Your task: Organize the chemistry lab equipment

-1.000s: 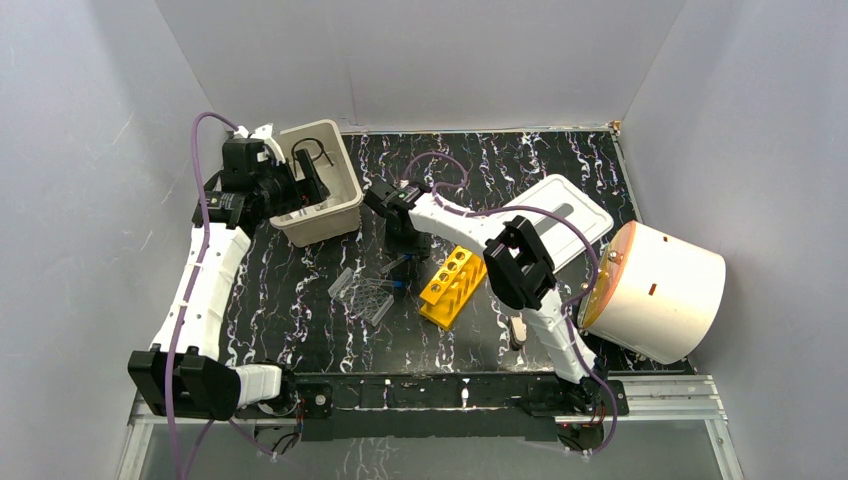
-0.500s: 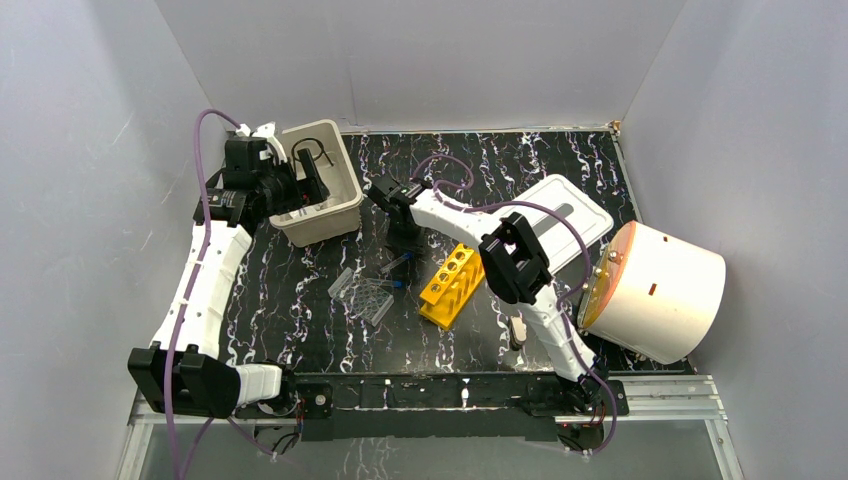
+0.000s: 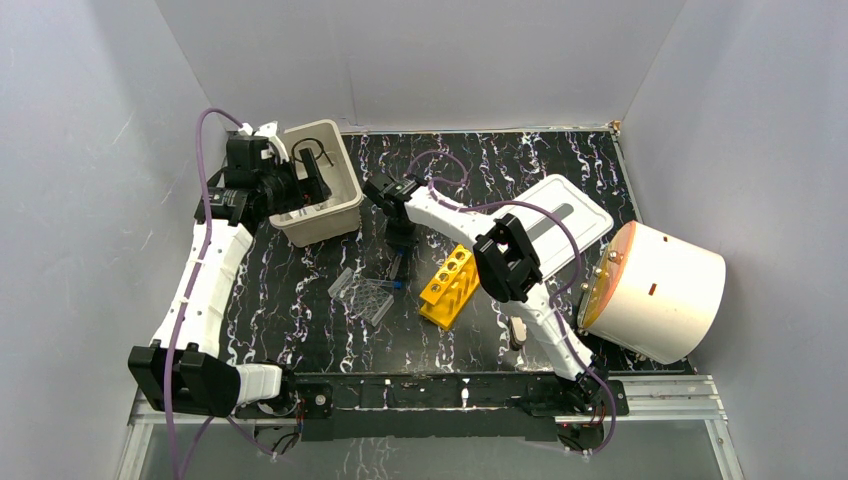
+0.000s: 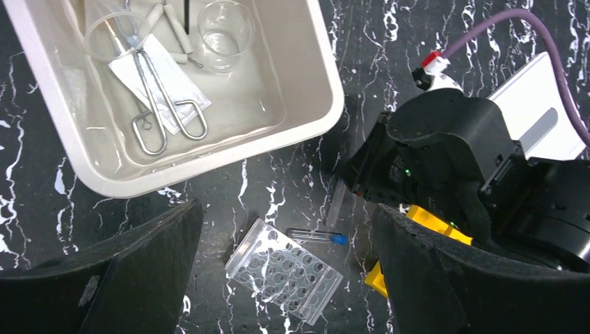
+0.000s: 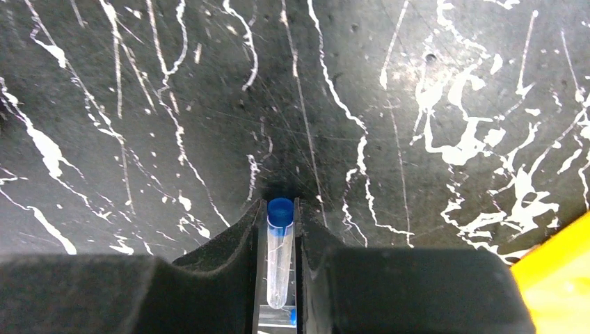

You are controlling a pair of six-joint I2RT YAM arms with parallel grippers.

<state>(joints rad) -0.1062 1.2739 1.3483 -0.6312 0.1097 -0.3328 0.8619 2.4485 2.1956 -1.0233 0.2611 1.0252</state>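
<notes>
Right wrist view: the right gripper [image 5: 280, 209] points down at the black marbled table [image 5: 431, 83]. Its two black fingers are closed against the sides of a clear blue-capped tube [image 5: 279, 257]. The tube runs along the narrow gap between the fingers, with its cap toward their tips. A corner of the yellow four-hole tube rack [image 5: 560, 278] shows just to the right of the fingers.

In the left wrist view, the left gripper [image 4: 286, 209] hangs above the table with its fingers spread wide, grasping nothing. Framed between its fingers, the clear ridged tray [image 4: 285, 273] lies flat on the table, with a second blue-capped tube [image 4: 316, 236] lying just beside it. Farther ahead of the fingers and to their left sits the beige bin [image 4: 327, 104]. A glass beaker [image 4: 225, 26] and metal tongs [image 4: 156, 115] lie inside it.
</notes>
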